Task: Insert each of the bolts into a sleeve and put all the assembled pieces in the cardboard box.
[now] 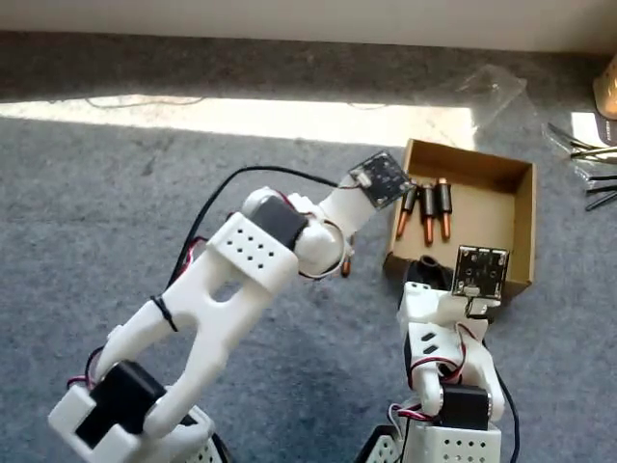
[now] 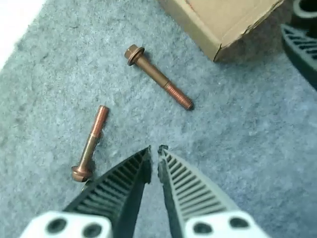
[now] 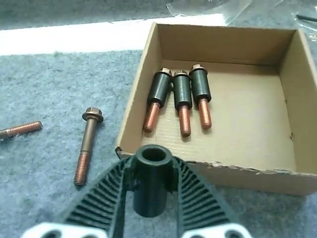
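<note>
Two bare copper bolts lie on the grey carpet: one (image 2: pixel 159 79) nearer the cardboard box (image 2: pixel 218 25), the other (image 2: pixel 90 144) just past my left gripper (image 2: pixel 155 150). That gripper hovers above the carpet, shut with nothing in it. My right gripper (image 3: pixel 152 164) is shut on an upright black sleeve (image 3: pixel 151 191) close to the front wall of the box (image 3: pixel 233 171). Three bolts in sleeves (image 3: pixel 182 96) lie side by side inside the box (image 1: pixel 482 207). Two loose bolts lie left of the box.
A clear plastic bag (image 1: pixel 492 92) lies behind the box. Dark thin tools or ties (image 1: pixel 593 145) sit at the far right edge. A black cable (image 1: pixel 217 198) trails from the left arm. My right gripper's finger (image 2: pixel 302 47) shows beside the box corner.
</note>
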Controlling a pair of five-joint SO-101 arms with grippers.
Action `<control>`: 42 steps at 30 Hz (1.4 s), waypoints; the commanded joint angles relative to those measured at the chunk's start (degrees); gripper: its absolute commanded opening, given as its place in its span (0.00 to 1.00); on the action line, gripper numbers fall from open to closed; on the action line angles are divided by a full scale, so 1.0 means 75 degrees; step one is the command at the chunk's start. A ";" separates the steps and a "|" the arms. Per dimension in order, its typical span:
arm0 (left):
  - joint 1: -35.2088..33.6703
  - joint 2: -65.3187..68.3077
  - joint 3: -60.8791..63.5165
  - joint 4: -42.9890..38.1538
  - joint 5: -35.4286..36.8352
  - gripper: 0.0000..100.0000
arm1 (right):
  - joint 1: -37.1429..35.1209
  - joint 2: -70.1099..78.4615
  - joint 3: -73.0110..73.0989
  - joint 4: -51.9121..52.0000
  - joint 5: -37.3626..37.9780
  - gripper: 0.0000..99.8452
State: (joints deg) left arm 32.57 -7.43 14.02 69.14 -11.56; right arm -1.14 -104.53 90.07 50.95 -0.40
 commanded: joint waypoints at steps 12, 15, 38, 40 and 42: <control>0.0076 0.4237 -0.4284 0.0035 0.3153 0.05 | 0.0100 -0.0100 -0.0076 -0.0229 -0.0059 0.00; 0.0076 0.4941 -0.5105 0.0035 0.3341 0.05 | 0.0100 -0.0100 -0.0076 -0.0229 -0.0059 0.00; -0.0592 0.7262 -0.7519 0.0340 0.4360 0.15 | 0.0088 -0.0100 -0.0076 -0.0229 -0.0059 0.00; -0.0604 0.7285 -0.7519 0.0399 0.4360 0.17 | 0.0088 -0.0100 -0.0076 -0.0229 -0.0059 0.00; -0.0627 0.7285 -0.7496 0.0399 0.4360 0.17 | 0.0088 -0.0100 -0.0076 -0.0229 -0.0059 0.00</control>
State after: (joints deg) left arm 28.62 47.87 -40.13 71.16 20.53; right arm -1.14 -104.53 90.07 50.95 -0.40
